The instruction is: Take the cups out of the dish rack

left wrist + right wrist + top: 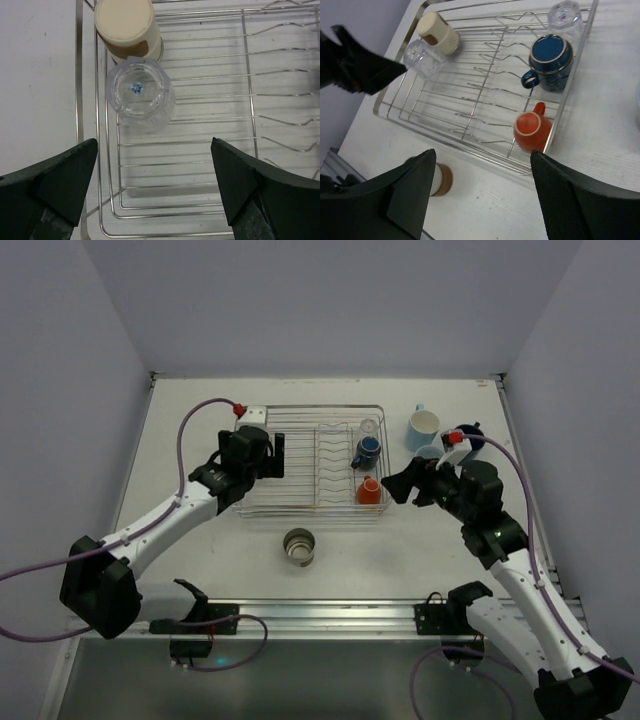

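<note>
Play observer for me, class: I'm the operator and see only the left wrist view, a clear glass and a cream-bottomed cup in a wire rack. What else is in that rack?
Observer: At the rack's right end, an orange mug, a dark blue mug and a second clear glass.
Operator: Is anything already out?
Observer: Yes. A light blue mug and a navy mug stand on the table right of the rack, and one cup sits in front of it.
Operator: Where is the right pincer?
Observer: The right pincer is open, hovering just right of the rack, near the orange mug.
</note>
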`<action>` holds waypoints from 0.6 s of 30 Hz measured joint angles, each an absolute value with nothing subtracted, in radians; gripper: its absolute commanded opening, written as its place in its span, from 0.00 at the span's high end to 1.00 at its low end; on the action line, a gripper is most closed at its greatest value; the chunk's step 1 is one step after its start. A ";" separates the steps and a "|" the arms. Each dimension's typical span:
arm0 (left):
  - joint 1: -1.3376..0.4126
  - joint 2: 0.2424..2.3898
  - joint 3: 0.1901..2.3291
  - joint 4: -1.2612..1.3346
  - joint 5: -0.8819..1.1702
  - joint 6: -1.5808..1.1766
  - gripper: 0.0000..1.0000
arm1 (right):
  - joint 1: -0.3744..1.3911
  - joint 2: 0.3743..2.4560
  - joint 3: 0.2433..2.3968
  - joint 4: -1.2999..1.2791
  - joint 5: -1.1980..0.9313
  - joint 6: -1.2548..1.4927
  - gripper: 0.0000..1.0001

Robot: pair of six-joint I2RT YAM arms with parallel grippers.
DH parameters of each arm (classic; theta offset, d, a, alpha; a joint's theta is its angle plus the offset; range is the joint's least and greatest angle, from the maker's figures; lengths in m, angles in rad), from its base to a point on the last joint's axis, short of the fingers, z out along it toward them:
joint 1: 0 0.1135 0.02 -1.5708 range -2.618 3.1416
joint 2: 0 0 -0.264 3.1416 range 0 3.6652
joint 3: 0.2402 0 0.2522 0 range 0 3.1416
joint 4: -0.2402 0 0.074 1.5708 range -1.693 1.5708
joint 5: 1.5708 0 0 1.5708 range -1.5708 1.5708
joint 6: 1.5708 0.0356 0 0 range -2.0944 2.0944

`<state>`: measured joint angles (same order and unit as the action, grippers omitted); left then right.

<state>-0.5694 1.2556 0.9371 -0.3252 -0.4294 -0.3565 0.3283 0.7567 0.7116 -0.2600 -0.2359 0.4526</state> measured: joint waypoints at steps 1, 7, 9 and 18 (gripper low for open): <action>-0.562 1.282 0.947 -0.319 -0.439 -0.356 0.00 | 0.339 0.739 0.693 -0.251 -0.257 0.458 0.19; -0.484 1.436 1.021 -0.270 -0.450 -0.356 0.00 | 0.385 0.701 0.612 -0.191 -0.347 0.487 0.19; -0.465 1.487 1.037 -0.256 -0.449 -0.356 0.00 | 0.392 0.696 0.597 -0.180 -0.362 0.491 0.20; -0.448 1.610 1.088 -0.243 -0.419 -0.353 0.09 | 0.401 0.682 0.571 -0.141 -0.398 0.500 0.22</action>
<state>-0.4484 1.6100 1.0878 -0.2432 -0.4191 -0.3527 0.4011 0.6819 0.5709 -0.1410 -0.3981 0.4995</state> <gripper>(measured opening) 0.958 0.788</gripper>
